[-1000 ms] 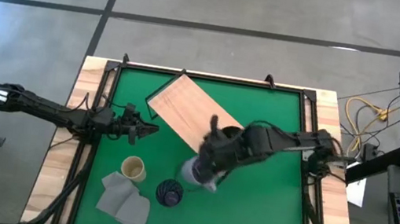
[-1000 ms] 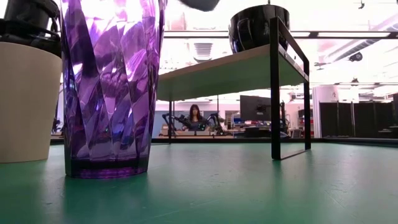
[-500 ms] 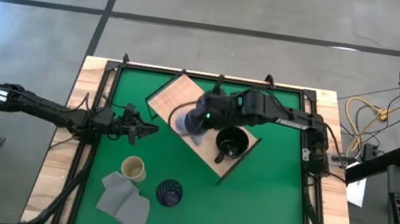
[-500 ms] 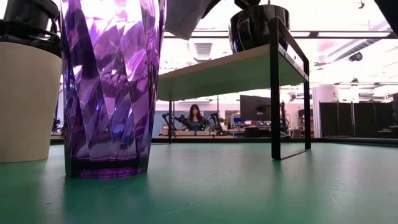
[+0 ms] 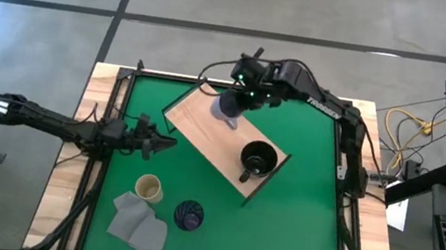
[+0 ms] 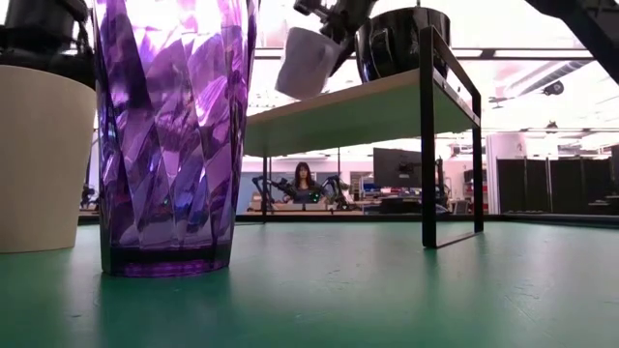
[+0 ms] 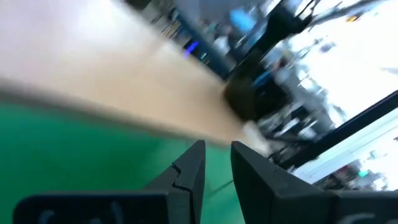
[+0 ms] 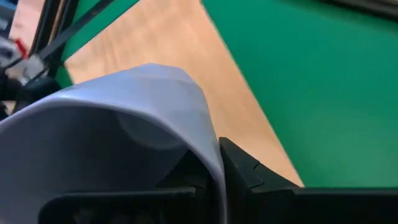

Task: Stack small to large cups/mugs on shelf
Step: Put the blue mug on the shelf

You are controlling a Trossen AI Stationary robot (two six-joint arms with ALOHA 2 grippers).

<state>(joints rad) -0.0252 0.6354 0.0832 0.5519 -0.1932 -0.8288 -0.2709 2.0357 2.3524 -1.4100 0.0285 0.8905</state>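
Observation:
My right gripper [image 5: 242, 101] is shut on the lavender-grey mug [image 5: 228, 108], held in the air over the far end of the light-wood shelf [image 5: 205, 129]. In the low view the mug [image 6: 308, 60] hangs tilted above the shelf top [image 6: 338, 108]. The black-green mug [image 5: 258, 159] stands on its base on the shelf's right end. The cream-tan cup [image 5: 149, 188] and the dark purple tumbler [image 5: 188, 216] stand on the green mat. My left gripper [image 5: 169, 144] waits slightly open at the table's left, pointing at the shelf. My right gripper pinches the mug's wall at the rim [image 8: 208, 146], one finger inside the mug and one finger [image 8: 245, 171] outside. The mug is lifted clear and tilted, its base [image 6: 295, 82] slanting down toward the shelf top.
A folded grey cloth [image 5: 139, 223] lies by the near left corner, beside the cup and tumbler. Bare green mat [image 5: 295, 233] spreads right of the shelf. The shelf stands on thin black legs [image 6: 427, 145]. A person sits far off in the room behind.
My right gripper has carried the lavender-grey mug from over the mat near the tumbler, toward the table's far edge. It passed over the shelf's middle and now holds the mug over the shelf's far end. The mug stays tilted in the hold.

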